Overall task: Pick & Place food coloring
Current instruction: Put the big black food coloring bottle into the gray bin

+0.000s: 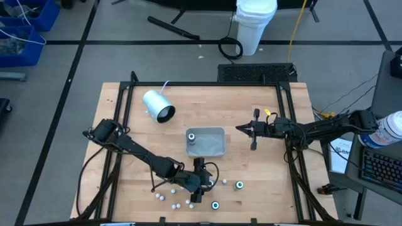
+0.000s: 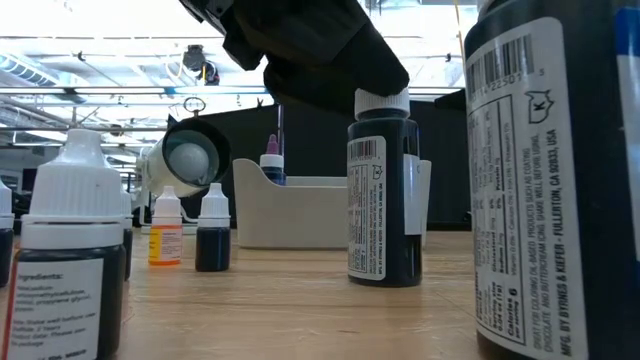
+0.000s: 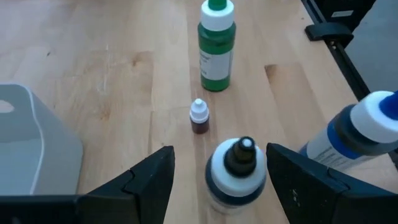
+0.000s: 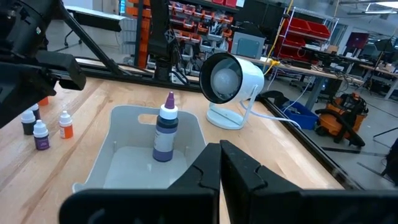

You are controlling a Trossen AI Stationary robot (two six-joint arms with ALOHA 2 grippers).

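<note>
The left hand point(image 3: 214, 180) stood open at the bench's near edge, its fingers point(image 3: 149, 180) on either side of a dark, white-capped food coloring bottle point(image 3: 235, 171) but apart from it. To my eye the grasp had yet to happen. It would go best if the hand came lower, kept the cap centred, and closed on the body rather than the narrow tip. A tiny brown bottle point(image 3: 199, 116) and a green one point(image 3: 217, 46) stood just beyond, so a straight lift looked safest. One purple-tipped bottle point(image 4: 165, 134) stood upright in the grey tray point(image 1: 217, 149) mid-bench. The right hand point(image 4: 219, 171) waited shut beside the tray.
</note>
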